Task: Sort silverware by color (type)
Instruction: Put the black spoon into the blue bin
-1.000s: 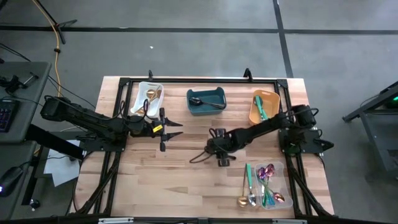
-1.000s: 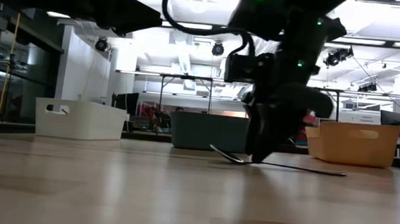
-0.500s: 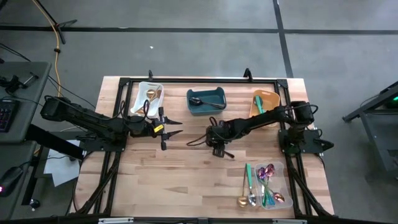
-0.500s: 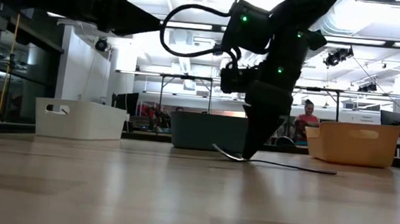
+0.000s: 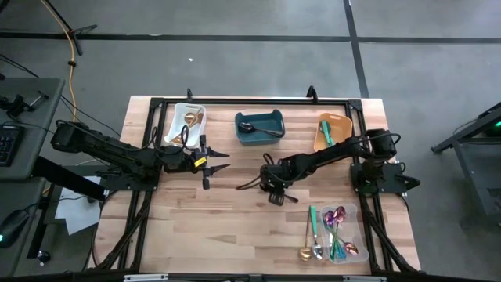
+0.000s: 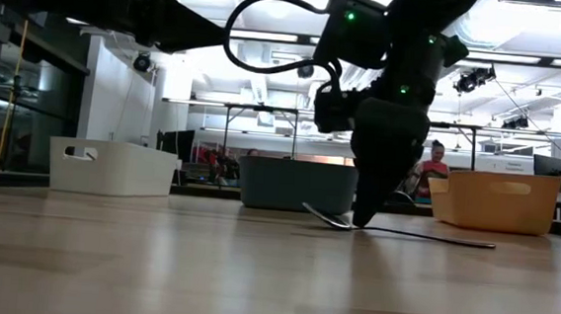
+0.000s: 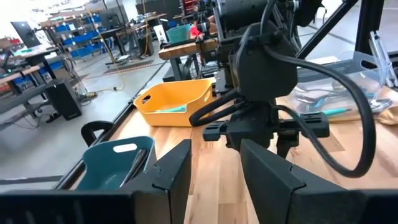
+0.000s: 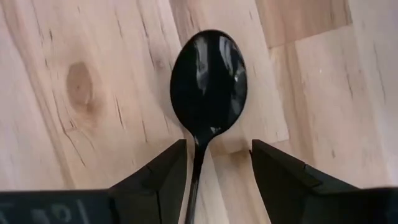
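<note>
Four bins: white bin (image 5: pixel 188 121) at 11 o'clock with gold pieces; teal bin (image 5: pixel 260 128) at 12, one black spoon; orange bin (image 5: pixel 332 133) at 1, teal-handled utensil; clear bin (image 5: pixel 338 233) at 5, mixed silverware. Mid-table: black spoon (image 8: pixel 208 81) on wood between spread fingers of right gripper (image 8: pixel 214 165), ungripped. Left gripper (image 5: pixel 217 161) at 10, open, empty.

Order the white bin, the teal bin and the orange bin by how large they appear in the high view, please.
1. teal bin, looks largest.
2. white bin, slightly smaller, though the left arm hides part of it.
3. orange bin, looks smallest, but the right arm covers one end, so this place is unsure.
</note>
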Tool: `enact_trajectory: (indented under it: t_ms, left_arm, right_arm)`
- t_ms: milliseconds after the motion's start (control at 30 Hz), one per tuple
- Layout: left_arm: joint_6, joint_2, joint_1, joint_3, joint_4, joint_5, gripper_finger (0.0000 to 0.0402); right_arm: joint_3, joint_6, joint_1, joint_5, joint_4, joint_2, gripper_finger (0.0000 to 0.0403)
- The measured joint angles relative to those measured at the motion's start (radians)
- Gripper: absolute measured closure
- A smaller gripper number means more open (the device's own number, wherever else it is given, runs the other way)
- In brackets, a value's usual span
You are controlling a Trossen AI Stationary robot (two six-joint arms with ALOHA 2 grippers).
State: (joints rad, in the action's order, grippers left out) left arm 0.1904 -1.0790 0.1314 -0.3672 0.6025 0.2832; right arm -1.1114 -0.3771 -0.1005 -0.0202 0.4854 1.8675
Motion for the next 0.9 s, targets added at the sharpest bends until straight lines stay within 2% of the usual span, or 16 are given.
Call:
enact_trajectory:
  t_ms: [300,500,900]
  left_arm:
    - [-0.006,0.000,0.000,0.000,0.000,0.000,0.0270]
    - [-0.048,0.000,0.000,0.000,-0.010,0.000,0.0270]
    - [-0.056,0.000,0.000,0.000,-0.041,-0.001,0.0270]
  right_arm:
    - [0.000,0.021,0.000,-0.014,-0.033,-0.003,0.0231]
    - [0.000,0.017,-0.003,-0.093,-0.040,-0.003,0.0231]
    - [0.000,0.063,-0.040,-0.097,-0.032,-0.003,0.0231]
